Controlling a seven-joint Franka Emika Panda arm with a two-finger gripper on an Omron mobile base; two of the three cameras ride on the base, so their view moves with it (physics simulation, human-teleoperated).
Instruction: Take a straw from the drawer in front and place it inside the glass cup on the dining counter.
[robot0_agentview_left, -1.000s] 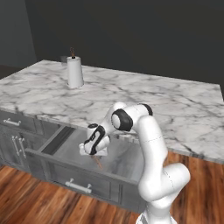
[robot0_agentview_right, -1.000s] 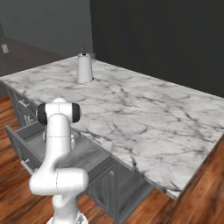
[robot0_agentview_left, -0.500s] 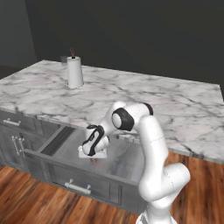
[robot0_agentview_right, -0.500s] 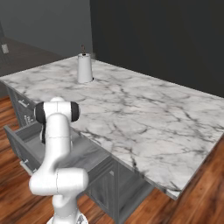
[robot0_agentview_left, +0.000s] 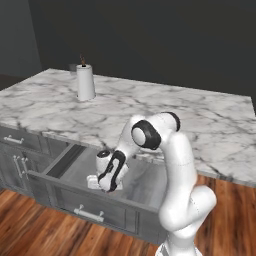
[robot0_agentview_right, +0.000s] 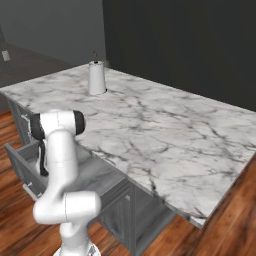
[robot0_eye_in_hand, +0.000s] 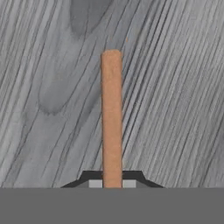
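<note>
The drawer (robot0_agentview_left: 68, 159) stands pulled out below the dining counter (robot0_agentview_left: 165, 112), and my arm reaches down into it. My gripper (robot0_agentview_left: 101, 183) sits low over the drawer's grey floor. In the hand view the straw (robot0_eye_in_hand: 112, 113), a thin brownish-orange stick, lies on the grey wood grain and runs straight out from between my fingertips. The gripper (robot0_eye_in_hand: 112, 183) is shut on its near end. From the right base view, my arm hides the hand inside the drawer (robot0_agentview_right: 21, 161). The glass cup shows faintly behind the paper-towel roll.
A white paper-towel roll (robot0_agentview_left: 85, 82) with a brown knob stands at the far left of the counter (robot0_agentview_right: 165, 125). The drawer front carries a silver bar handle (robot0_agentview_left: 89, 214). Grey cabinet doors flank the drawer; wooden floor lies below.
The jaws have closed onto the straw. The hand has settled slightly lower in the drawer; the arm has shifted with it.
</note>
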